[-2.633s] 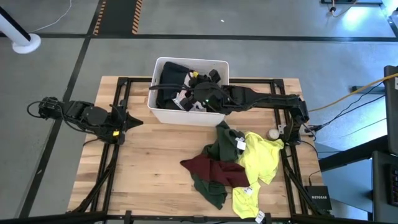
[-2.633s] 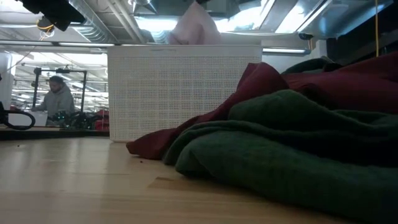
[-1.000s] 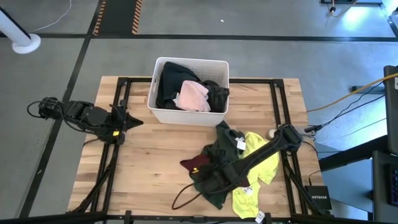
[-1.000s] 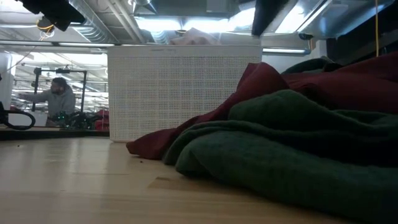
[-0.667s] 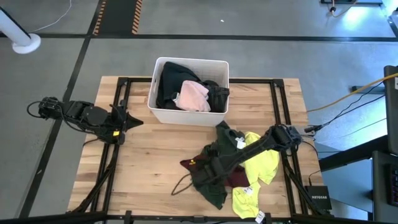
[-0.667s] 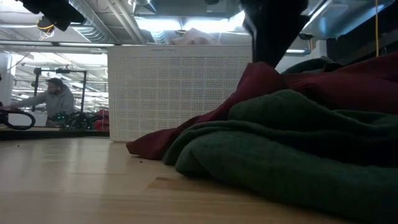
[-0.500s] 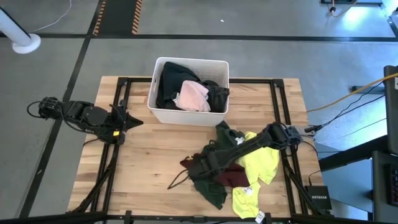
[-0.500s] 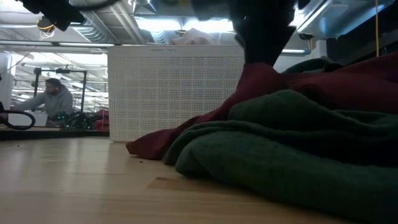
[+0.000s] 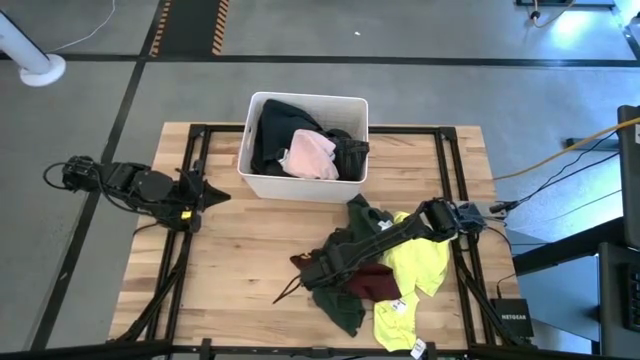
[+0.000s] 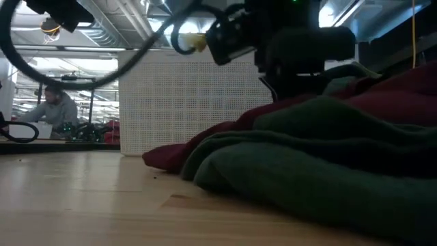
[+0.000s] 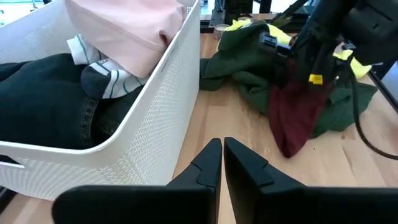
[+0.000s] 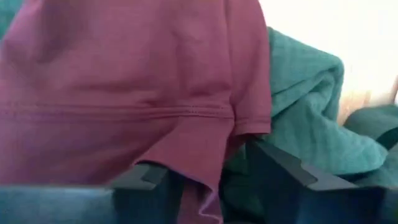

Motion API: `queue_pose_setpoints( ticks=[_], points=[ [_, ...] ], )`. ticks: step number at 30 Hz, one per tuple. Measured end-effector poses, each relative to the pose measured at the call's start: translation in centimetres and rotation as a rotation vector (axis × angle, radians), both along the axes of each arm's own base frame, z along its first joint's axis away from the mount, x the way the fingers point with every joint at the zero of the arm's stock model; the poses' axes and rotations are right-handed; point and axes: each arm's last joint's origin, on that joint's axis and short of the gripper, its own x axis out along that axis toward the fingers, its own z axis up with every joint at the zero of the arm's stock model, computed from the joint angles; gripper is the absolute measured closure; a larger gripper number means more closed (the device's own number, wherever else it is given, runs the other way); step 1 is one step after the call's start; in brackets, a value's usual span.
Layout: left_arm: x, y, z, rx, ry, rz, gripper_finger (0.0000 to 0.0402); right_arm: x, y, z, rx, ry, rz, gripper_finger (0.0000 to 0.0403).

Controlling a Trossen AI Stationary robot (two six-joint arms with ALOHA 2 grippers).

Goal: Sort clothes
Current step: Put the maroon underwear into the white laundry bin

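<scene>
A maroon garment (image 9: pixel 372 284) lies on a dark green one (image 9: pixel 342 311) at the table's front right, beside neon yellow garments (image 9: pixel 426 256). The white bin (image 9: pixel 305 97) at the far middle holds dark clothes (image 9: pixel 275 125) and a pale pink garment (image 9: pixel 311 153). My right gripper (image 9: pixel 311 271) is open and low on the maroon garment's left part. In the right wrist view the maroon cloth (image 12: pixel 124 81) fills the space between the fingers, with green cloth (image 12: pixel 305 106) beside it. My left gripper (image 9: pixel 215 193) is shut and empty at the table's left edge. My right gripper is open over the maroon garment, slanting down from the table's right. A hemmed edge of the cloth (image 12: pixel 211 124) lies between its two fingers (image 12: pixel 280 165). The garment rests on the table and on the green garment. Whether one layer or several is between the fingers, I cannot tell.
Bare wood (image 9: pixel 230 270) lies left of the pile. A small pale round object (image 9: pixel 438 215) sits by the right arm's base. The right arm's cable loops (image 9: pixel 287 293) near the pile. A person (image 10: pixel 58 109) shows in the room beyond the table.
My right gripper has gone from above the white bin toward the table's near side and down onto the maroon garment. The garment's raised fold, seen in the low view, has been flattened.
</scene>
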Motion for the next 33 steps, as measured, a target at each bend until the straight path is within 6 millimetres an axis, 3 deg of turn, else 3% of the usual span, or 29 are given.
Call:
queue_pose_setpoints(
  ticks=[9,14,21,26,33],
  points=[
    [0.0,0.0,0.0,0.017,0.002,-0.008,0.0389,-0.4,0.0,-0.6,0.016,0.035,-0.008,0.0389],
    [0.0,0.0,0.0,0.017,0.002,-0.008,0.0389,0.0,0.8,1.9,0.005,-0.024,-0.004,0.0383],
    [0.0,0.0,0.0,0.016,0.002,-0.008,0.0389,0.9,1.3,7.8,-0.031,-0.207,0.009,0.0388],
    [0.0,0.0,0.0,0.017,0.003,-0.008,0.0389,1.1,0.7,11.6,-0.085,-0.357,0.039,0.0396],
    [0.0,0.0,0.0,0.016,0.002,-0.008,0.0389,0.4,-1.1,15.2,-0.172,-0.525,-0.010,0.0392]
  ],
)
